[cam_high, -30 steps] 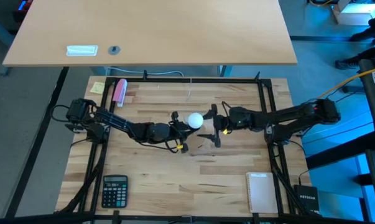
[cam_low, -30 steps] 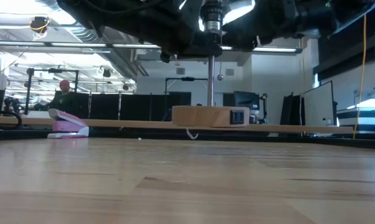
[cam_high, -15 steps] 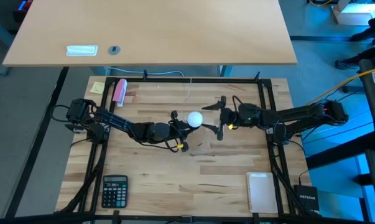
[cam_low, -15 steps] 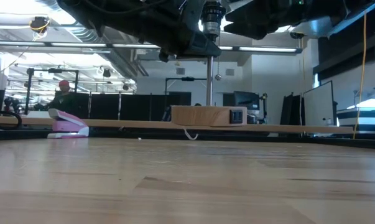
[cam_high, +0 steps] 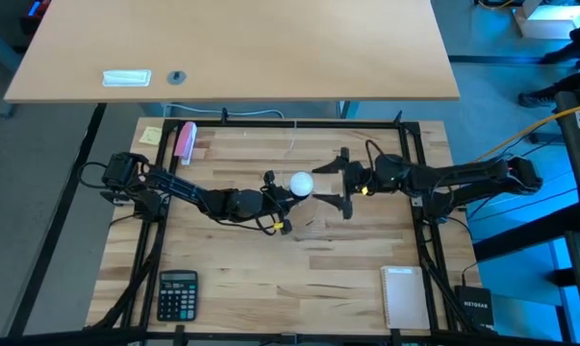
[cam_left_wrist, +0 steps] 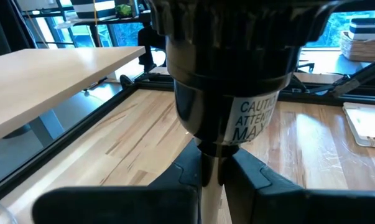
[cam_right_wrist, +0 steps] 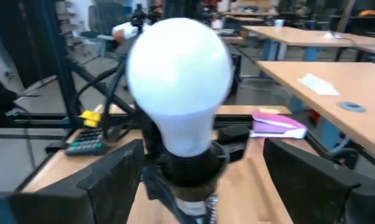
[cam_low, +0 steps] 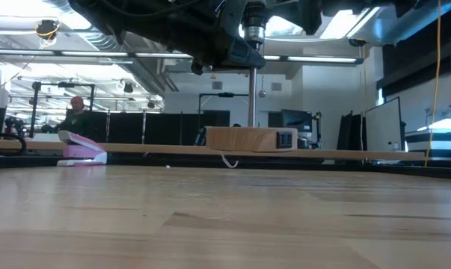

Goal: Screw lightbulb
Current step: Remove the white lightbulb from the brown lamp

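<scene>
The white lightbulb [cam_high: 301,183] [cam_right_wrist: 178,81] sits upright in the black socket [cam_right_wrist: 188,165] of a small lamp. The socket [cam_left_wrist: 227,93] tops a thin metal stem [cam_low: 253,93] that rises from a round wooden base [cam_low: 244,139] held above the table. My left gripper [cam_high: 280,199] reaches in from the table's left and is shut on the stem. My right gripper [cam_high: 344,183] hovers level on the bulb's right, open. Its fingers [cam_right_wrist: 112,177] stand wide on either side of the bulb and clear of it. My left gripper pinches the thin stem [cam_left_wrist: 210,174] just under the black socket between its two fingers [cam_left_wrist: 252,177]. The fingers come in nearly level from the table's left and lie across the upright stem. The lamp is held upright with its wooden base above the table.
A calculator [cam_high: 177,293] lies at the near left and a white notepad [cam_high: 405,296] at the near right. A pink stapler [cam_high: 186,140] and a yellow note [cam_high: 151,135] sit at the far left. Black frame rails [cam_high: 419,183] border the tabletop.
My right gripper has drawn back from the bulb toward the table's right edge and risen a little, rolling slightly and staying open. The bulb stays in the socket, and the lamp and my left gripper have kept still.
</scene>
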